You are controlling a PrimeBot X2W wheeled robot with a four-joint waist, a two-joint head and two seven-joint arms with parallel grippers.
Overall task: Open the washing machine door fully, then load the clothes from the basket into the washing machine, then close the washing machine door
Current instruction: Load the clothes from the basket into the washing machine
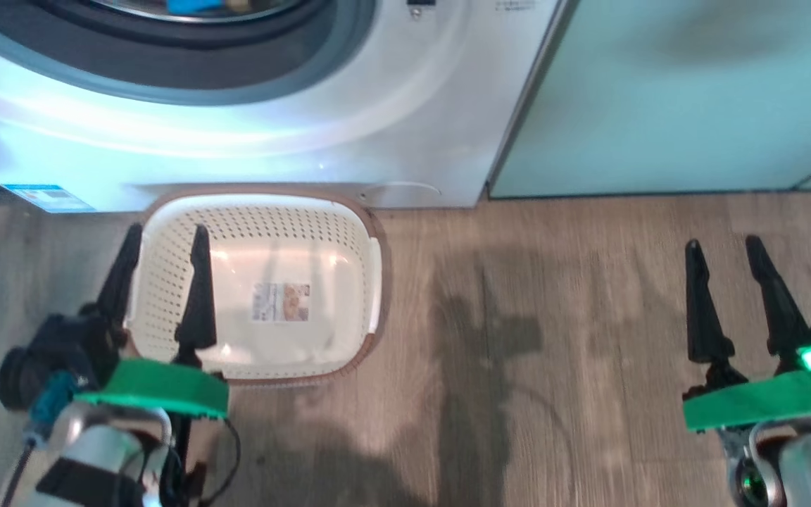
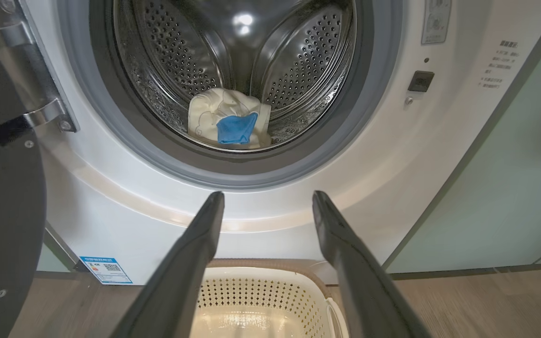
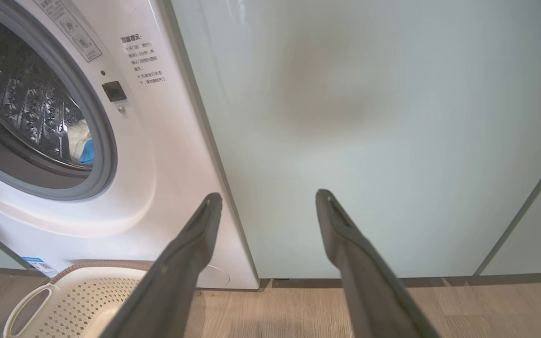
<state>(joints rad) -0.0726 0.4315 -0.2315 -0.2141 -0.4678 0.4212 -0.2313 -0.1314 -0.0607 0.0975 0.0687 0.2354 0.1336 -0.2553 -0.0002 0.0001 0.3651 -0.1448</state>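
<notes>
Door (image 2: 3,188): stands open at the far left, dark inner face showing, its hinge bracket on the washer (image 1: 377,105) front.
Sticker (image 1: 46,197): blue, low on the washer's left front.
Left claw (image 1: 166,232): wide, holding nothing; above the basket's left side, 1 finger outside the rim, 1 over the inside.
Basket (image 1: 377,232): on the floor (image 1: 518,317) just beside the washer front, a label on its bare base.
Clothes (image 2: 233,119): 1 pale yellow bundle with a blue patch, low in the steel drum.
Right claw (image 1: 722,243): wide, holding nothing; over the floor, well apart from the basket, pointing at the panel.
Panel (image 1: 659,91): pale green, right of the washer.
</notes>
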